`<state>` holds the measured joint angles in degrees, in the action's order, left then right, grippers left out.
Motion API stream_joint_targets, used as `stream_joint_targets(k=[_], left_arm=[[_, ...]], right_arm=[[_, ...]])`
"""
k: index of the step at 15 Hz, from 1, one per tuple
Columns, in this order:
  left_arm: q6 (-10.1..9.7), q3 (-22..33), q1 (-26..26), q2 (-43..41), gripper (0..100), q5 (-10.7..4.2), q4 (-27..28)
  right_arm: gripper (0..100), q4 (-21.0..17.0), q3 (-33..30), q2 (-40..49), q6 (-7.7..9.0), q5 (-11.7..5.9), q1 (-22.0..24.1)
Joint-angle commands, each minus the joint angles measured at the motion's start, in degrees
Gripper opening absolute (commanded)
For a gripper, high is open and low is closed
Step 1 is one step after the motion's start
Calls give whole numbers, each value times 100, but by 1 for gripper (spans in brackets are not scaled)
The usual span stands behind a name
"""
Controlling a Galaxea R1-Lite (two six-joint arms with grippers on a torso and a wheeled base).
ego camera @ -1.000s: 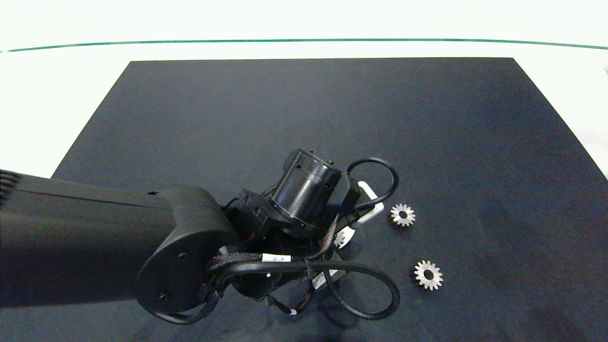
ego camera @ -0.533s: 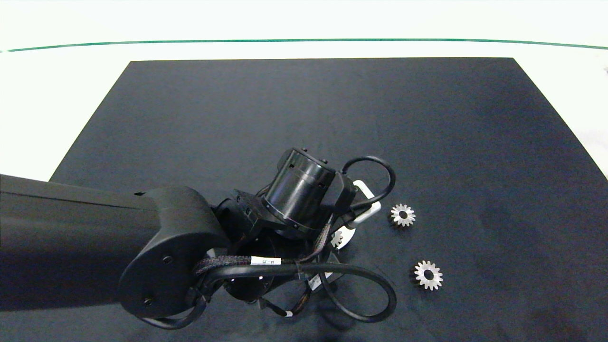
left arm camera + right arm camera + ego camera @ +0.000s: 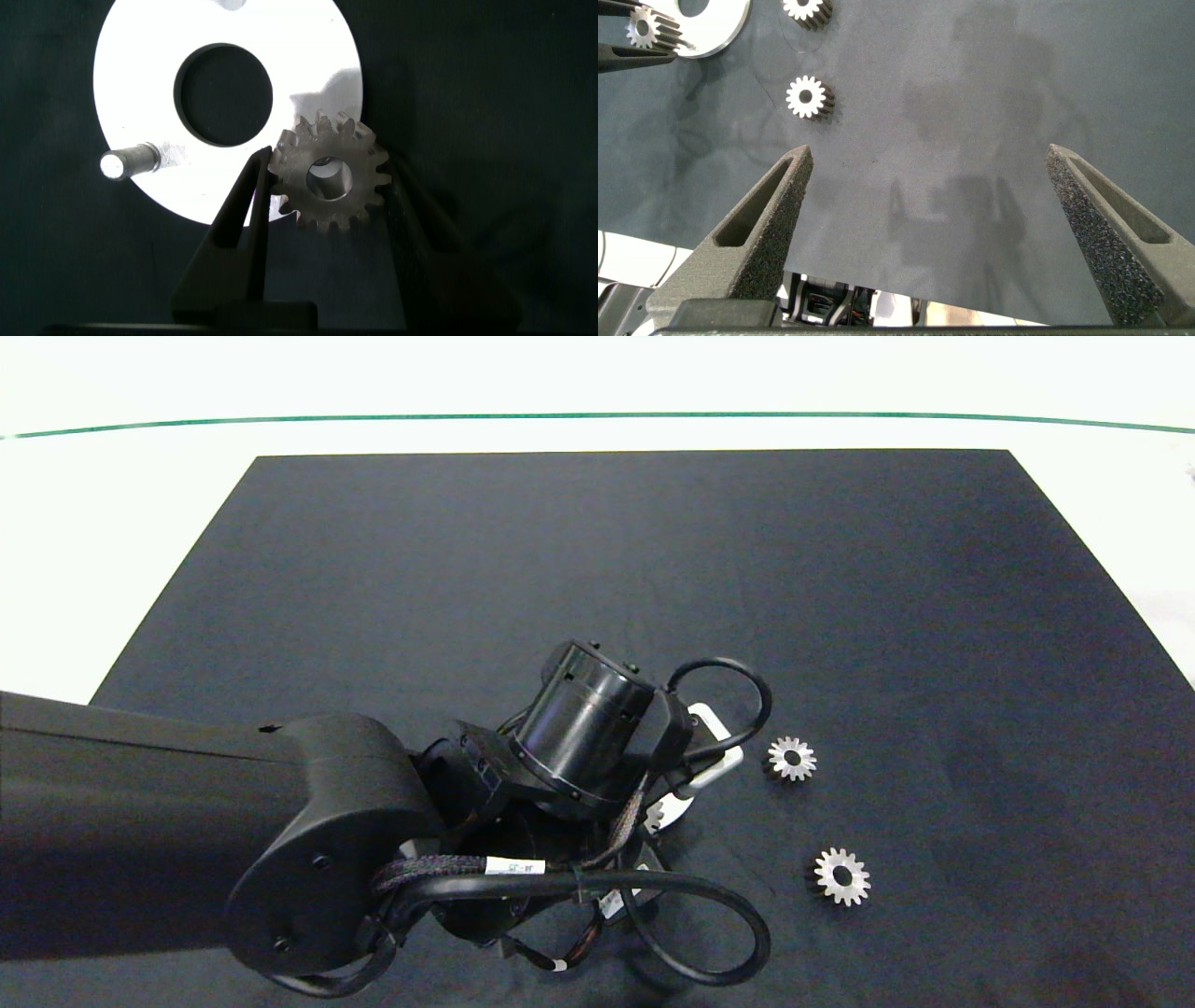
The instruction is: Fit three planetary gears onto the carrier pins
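In the left wrist view my left gripper [image 3: 327, 166] is shut on one planetary gear [image 3: 329, 179], a small silvery toothed wheel held flat over the rim of the white disc [image 3: 280, 56]. One carrier pin [image 3: 126, 163] stands at the disc's edge, apart from the held gear; something pale shows through the gear's hole. In the head view the left arm [image 3: 579, 737] covers most of the disc [image 3: 674, 810]. Two more planetary gears [image 3: 792, 758] [image 3: 842, 875] lie flat on the mat to the right. My right gripper [image 3: 934, 215] is open and empty, above bare mat.
A black mat [image 3: 597, 569] covers the white table [image 3: 112, 523]. The left arm's cable loops [image 3: 709, 915] hang near the disc. The right wrist view shows the loose gears [image 3: 805, 96] [image 3: 808, 7] and the disc [image 3: 719, 28].
The left arm has shifted slightly left and toward the near edge, carrying the gear. The two loose gears have not moved.
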<state>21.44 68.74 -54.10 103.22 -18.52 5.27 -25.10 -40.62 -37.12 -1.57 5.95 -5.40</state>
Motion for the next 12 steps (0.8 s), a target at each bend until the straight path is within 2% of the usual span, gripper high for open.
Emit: stream_joint_targets(k=[1, 3, 12], left_arm=[[27, 122, -21, 41, 25, -12, -96], [114, 183, -21, 76, 25, -12, -122], [114, -54, -21, 76, 25, -12, -122]], right_arm=[[100, -12, 1, -6, -1, 12, -5], [100, -12, 1, 12, -1, 12, -5], [100, -12, 19, 29, -10, 12, -14]])
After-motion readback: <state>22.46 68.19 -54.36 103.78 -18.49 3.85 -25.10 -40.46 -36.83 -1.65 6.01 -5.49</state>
